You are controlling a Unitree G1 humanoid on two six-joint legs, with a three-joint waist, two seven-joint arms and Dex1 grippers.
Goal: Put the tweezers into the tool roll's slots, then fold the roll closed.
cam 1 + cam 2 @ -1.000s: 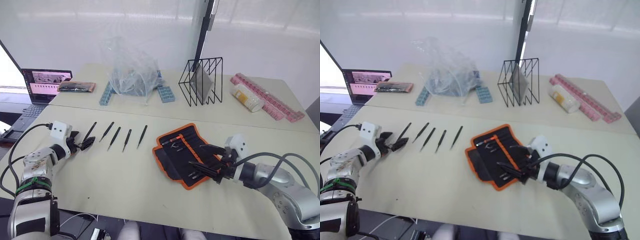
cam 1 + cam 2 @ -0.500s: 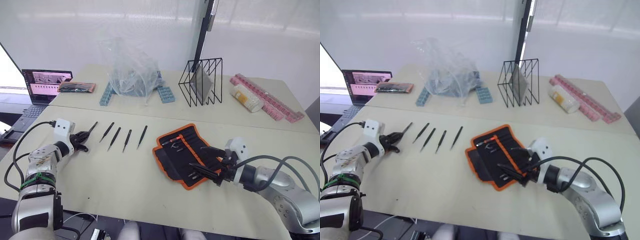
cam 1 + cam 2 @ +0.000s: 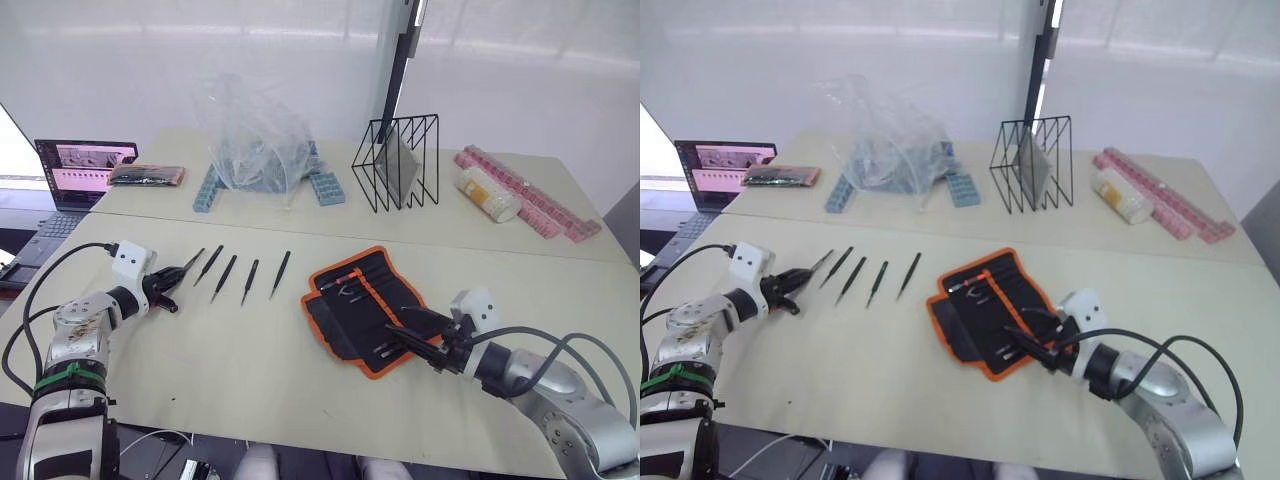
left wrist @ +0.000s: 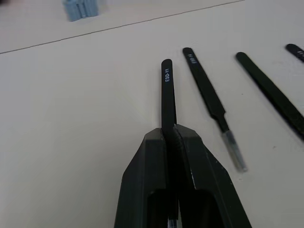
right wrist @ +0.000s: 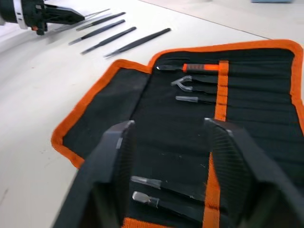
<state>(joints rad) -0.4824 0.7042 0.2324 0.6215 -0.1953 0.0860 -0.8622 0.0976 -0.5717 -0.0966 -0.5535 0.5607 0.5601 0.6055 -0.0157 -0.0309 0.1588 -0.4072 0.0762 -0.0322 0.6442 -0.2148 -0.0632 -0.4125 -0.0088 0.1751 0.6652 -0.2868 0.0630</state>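
My left claw (image 4: 173, 137) has just closed on the outermost of the tweezers (image 4: 167, 95): a second ago it hung open short of the row, and now both fingers pinch the slim black shaft near its pointed end, the blunt end marked ESD-11 sticking out ahead. That reads to me as the first pick made, with the lift just begun and the carry across to the tool roll (image 3: 365, 308) still to come (none of the other four has left the counter (image 3: 250, 380) so far). The other four tweezers (image 3: 223, 277) lie side by side just at the 3 o'clock side of the held one, the nearest of them close enough that I judge a crooked lift could nudge it. The roll lies spread flat at about 3 o'clock from the row, well apart from it, its slots (image 5: 247, 90) facing up between the orange strips and a few small tools already tucked in. My right claw (image 5: 168, 142) hovers partly open, closing and empty over the roll's near edge, having drifted in a little over the fabric, and it sits on the side opposite where I would bring the tweezers in. Farther off toward 12 o'clock stand a crumpled clear bag (image 3: 255, 135), a black wire rack (image 3: 397, 162) and pink pill boxes (image 3: 520, 190), with a laptop (image 3: 85, 165) at about 10 o'clock; none of them crosses the path between row and roll.
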